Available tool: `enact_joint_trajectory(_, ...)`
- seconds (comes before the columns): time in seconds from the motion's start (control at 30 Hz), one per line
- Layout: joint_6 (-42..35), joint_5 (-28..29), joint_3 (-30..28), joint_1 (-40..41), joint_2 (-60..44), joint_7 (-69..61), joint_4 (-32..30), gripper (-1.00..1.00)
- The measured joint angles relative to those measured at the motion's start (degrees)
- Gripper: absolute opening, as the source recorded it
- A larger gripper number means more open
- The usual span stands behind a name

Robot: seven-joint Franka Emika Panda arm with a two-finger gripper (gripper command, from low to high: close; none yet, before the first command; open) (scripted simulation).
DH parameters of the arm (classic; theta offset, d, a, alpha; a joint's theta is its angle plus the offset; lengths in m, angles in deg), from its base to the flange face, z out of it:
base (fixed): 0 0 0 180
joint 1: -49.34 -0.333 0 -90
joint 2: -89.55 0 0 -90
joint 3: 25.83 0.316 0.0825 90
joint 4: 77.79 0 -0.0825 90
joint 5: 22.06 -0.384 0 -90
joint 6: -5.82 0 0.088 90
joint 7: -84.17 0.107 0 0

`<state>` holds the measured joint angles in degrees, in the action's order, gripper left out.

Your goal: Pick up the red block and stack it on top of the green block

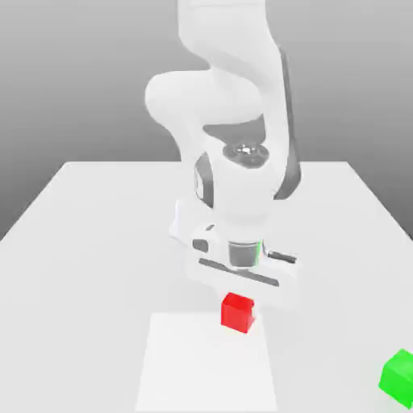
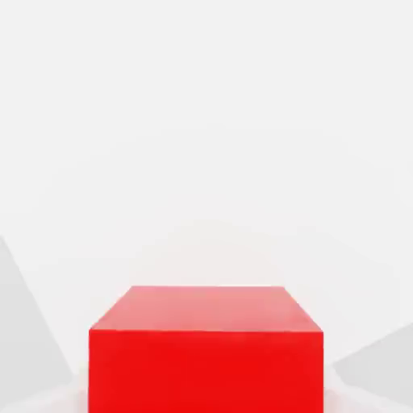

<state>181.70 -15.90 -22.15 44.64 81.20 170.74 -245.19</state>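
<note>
My white arm [image 1: 230, 97] bends far over and reaches down low in front of me. My wrist points down. My gripper [image 1: 239, 292] is at the bottom, close to the table. My two fingers are spread apart.

The red block [image 1: 238, 312] (a small, matte, unmarked cube) is sitting flat near the middle of the tabletop [image 1: 81, 242], and the green block [image 1: 398, 376], its match in size, is lying well apart near an edge.
</note>
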Motion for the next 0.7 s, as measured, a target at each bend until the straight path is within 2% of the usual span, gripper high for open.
enact_joint_trajectory(0.17, -7.2, -6.5, 2.0, -0.1, 8.4, -4.7, -1.1, -1.00)
enact_joint_trajectory(0.3, -12.9, -7.6, 1.8, -0.7, 14.6, -5.5, -1.6, -1.00)
enact_joint_trajectory(0.5, -18.9, -0.1, 4.4, -2.9, 9.8, -4.5, 9.3, -1.00)
enact_joint_trajectory(0.7, -24.7, 2.4, 6.9, -7.4, 2.7, -7.3, 21.8, -1.00)
